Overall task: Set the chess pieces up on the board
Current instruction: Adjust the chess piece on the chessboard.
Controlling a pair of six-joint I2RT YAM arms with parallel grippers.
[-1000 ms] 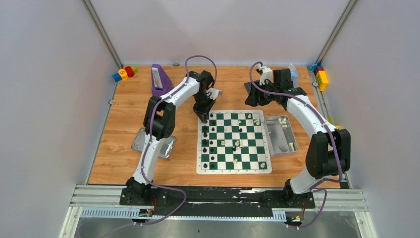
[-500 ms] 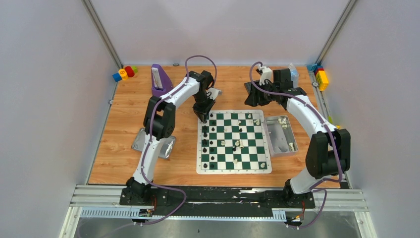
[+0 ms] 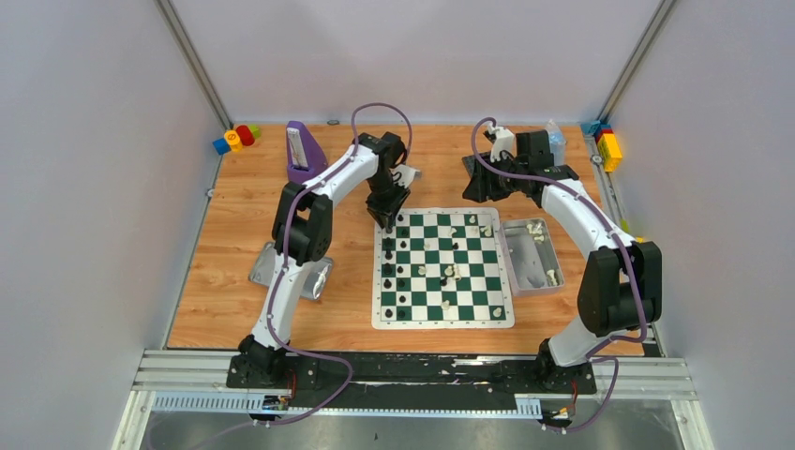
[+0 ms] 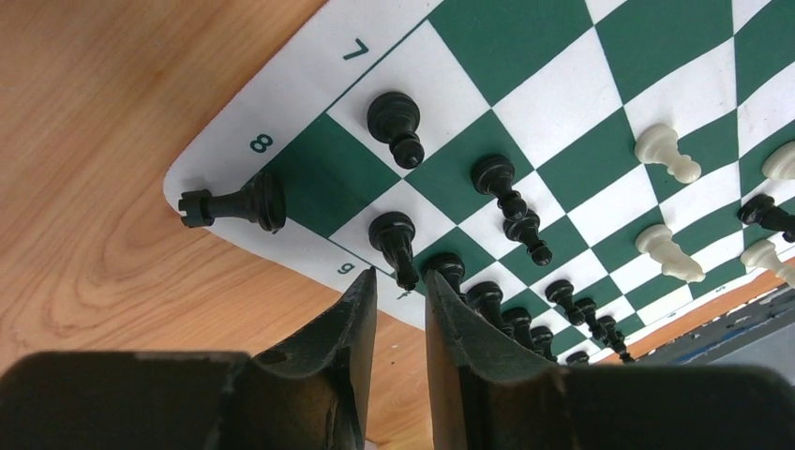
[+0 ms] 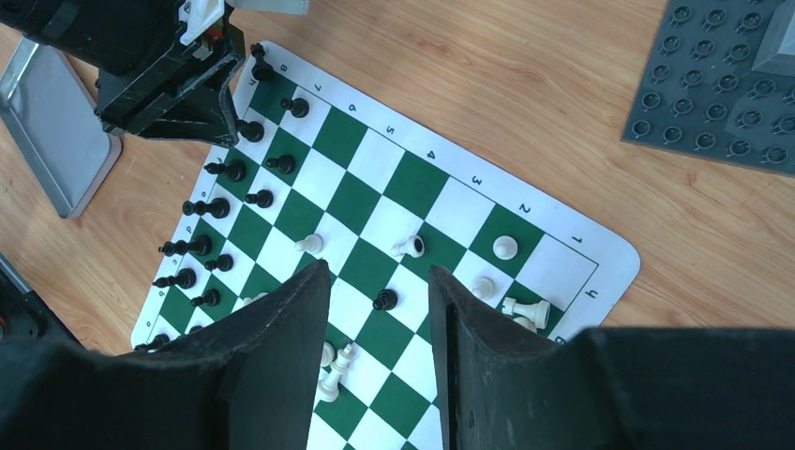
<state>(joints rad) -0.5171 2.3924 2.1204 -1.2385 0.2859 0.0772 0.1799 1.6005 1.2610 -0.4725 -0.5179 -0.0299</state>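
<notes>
Claw work first: your left claw (image 4: 403, 284) hangs low over the corner of the board (image 4: 281, 89), jaws parted by a narrow gap and nothing clamped between them. The head of a black piece (image 4: 394, 239) sits right at the tips, so I judge you are at the letting-go end of a placement in the black ranks. Just beside it, on the corner square, the rook (image 4: 234, 200) looks tipped over, its top reaching across the white border toward the desk (image 4: 94, 141). More black men crowd close on the other side. Your next move calls for a straight lift so that neither finger brushes a neighbour, then a return to stand the rook up. Your right claw (image 5: 377, 272) hovers above the board, partly open and empty. White pieces (image 5: 504, 247) are scattered across the middle and far squares, some lying down, and a few sit in the tin (image 3: 521, 267) beside the board, so white's side is mostly unbuilt.
</notes>
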